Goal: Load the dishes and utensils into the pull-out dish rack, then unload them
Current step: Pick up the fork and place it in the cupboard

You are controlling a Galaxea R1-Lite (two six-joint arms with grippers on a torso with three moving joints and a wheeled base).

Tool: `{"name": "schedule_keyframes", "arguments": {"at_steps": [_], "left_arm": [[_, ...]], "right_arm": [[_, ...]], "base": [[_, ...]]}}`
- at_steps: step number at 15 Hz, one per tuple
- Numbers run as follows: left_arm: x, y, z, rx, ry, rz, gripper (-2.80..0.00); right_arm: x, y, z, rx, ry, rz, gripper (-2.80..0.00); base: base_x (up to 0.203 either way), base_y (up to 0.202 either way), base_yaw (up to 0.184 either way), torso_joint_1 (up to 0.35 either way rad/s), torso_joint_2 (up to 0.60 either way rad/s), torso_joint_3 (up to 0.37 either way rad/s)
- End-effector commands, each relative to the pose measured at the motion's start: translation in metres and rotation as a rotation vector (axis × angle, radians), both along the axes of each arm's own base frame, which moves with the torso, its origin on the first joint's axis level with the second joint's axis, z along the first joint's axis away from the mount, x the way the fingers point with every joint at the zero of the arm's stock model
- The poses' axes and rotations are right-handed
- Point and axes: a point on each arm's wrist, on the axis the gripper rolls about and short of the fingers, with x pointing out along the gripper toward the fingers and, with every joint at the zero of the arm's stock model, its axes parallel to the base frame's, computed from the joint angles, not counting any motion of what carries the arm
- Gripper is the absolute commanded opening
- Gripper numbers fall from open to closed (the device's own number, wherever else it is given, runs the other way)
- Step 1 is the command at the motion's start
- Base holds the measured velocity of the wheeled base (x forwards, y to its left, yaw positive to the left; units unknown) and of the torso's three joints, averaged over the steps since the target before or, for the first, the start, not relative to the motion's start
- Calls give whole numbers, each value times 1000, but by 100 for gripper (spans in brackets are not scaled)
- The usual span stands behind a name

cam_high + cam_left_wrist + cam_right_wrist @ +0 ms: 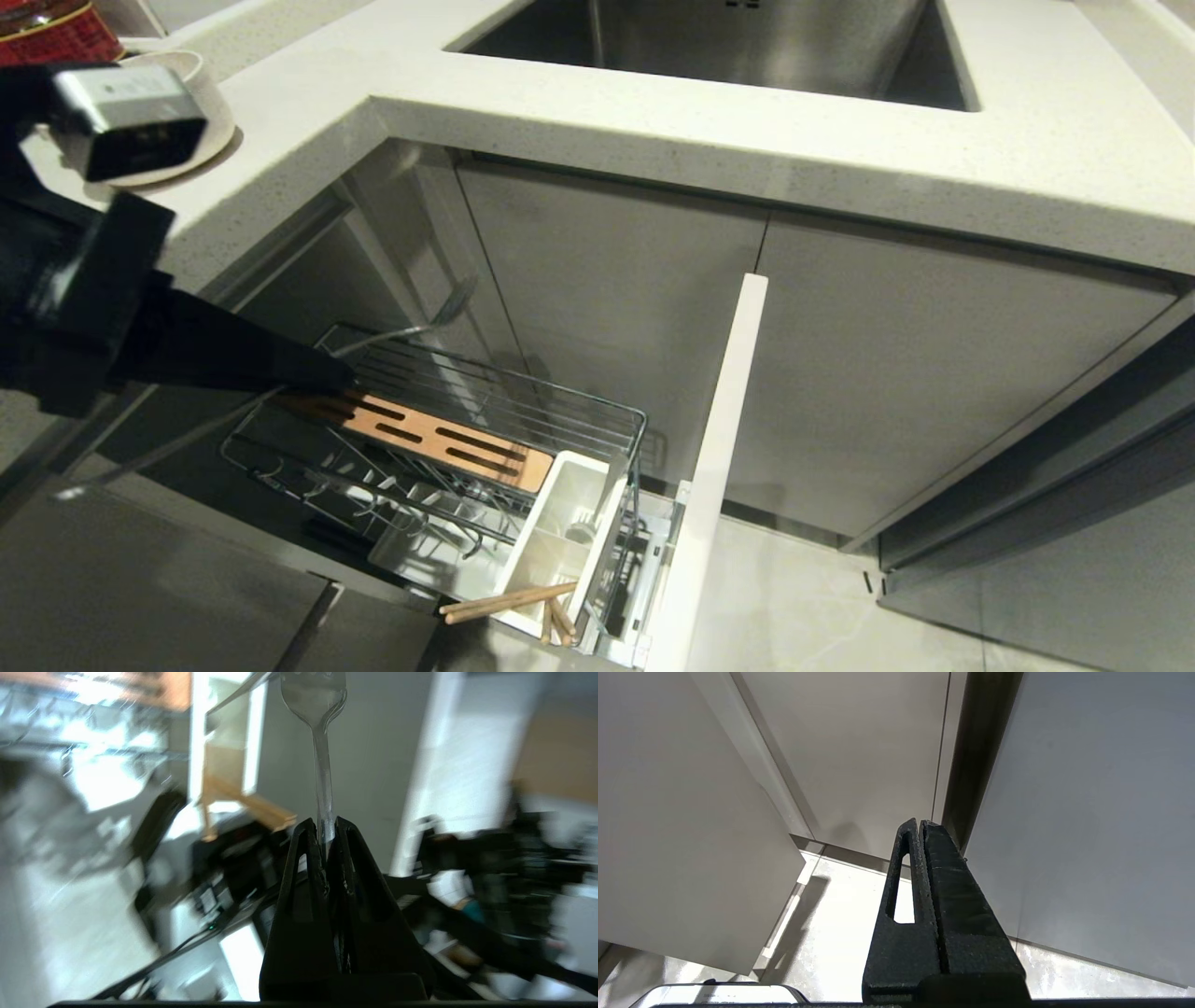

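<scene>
The left gripper point(327, 828) has its two black fingers point(299, 896) pressed together around the handle of a silver fork point(322, 765). The fork stands straight out from the fingertips, its head and tines at the far end, partly cut off by the frame. Behind it, blurred, lie wooden chopsticks point(247, 802) in a white caddy point(198, 742), beside a white panel point(430, 779).

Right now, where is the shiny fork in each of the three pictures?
Head view: the fork is left of centre, above the back of the dish rack, pinched by the left gripper.
Left wrist view: it sticks straight out from the shut fingers, prongs at the top edge.
Right wrist view: not in it.
Shared landmark: the chopsticks, seen in the head and left wrist views.
</scene>
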Motion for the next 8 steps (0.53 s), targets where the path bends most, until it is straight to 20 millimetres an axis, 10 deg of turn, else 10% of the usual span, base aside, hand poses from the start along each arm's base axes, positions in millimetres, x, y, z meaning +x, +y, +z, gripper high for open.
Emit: {"name": "schedule_keyframes", "arguments": {"at_steps": [1, 8], "left_arm": [[21, -23, -23, 122, 108, -10, -280], [39, -68, -72, 414, 299, -22, -280]], "right_arm": [[2, 0, -7, 0, 27, 0, -280], [2, 0, -7, 0, 26, 0, -280]], "base": [[0, 0, 0, 0, 0, 0], [0, 0, 0, 0, 0, 0]]}}
